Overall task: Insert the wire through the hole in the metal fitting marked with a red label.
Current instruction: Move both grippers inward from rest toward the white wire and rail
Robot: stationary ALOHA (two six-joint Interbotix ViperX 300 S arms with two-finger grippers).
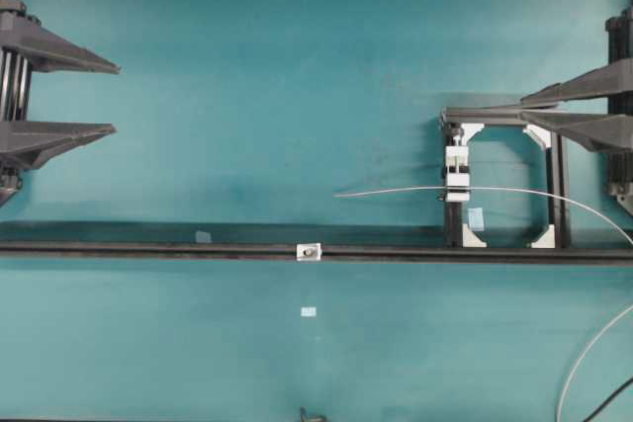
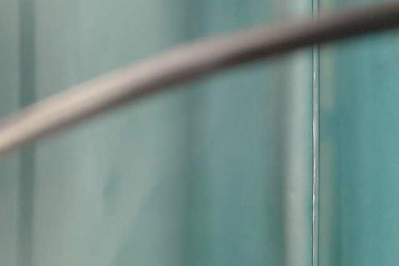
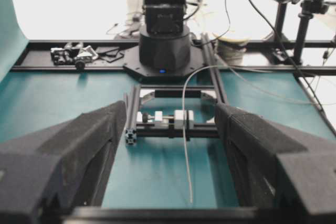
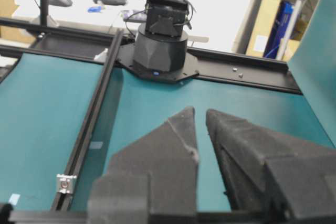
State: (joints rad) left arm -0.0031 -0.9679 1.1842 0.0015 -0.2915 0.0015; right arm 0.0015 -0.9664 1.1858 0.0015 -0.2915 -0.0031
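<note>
Lying lengthwise above the black rail, held in the clamp block: the wire, free tip pointing left. On that rail, the metal fitting. Left fingers wide apart, empty; right fingers narrowly parted, seemingly empty.

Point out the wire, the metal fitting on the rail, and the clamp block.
wire [image 1: 396, 190], overhead view, its free left stretch.
metal fitting [image 1: 310, 251], overhead view, its middle.
clamp block [image 1: 457, 160], overhead view, its white body.
</note>
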